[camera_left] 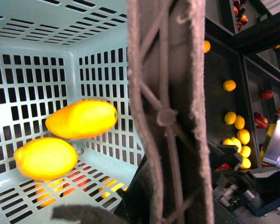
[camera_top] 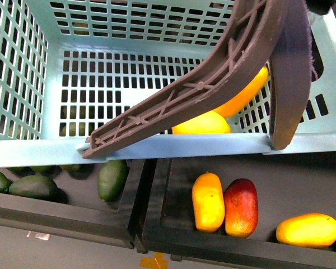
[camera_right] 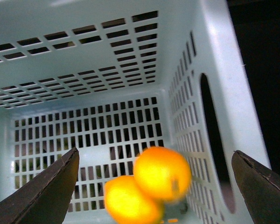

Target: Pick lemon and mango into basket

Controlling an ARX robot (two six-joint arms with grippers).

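Fingers of the right gripper spread wide, empty, over the basket holding mango and lemon.

Two dark trays stand side by side, the left tray holding green oval fruits, the right tray yellow-orange fruits and a dark red mango.

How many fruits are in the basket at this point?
2. The mango lies on the basket floor by a corner; the lemon sits right beside it. The swing handle covers part of the floor, so another may be hidden.
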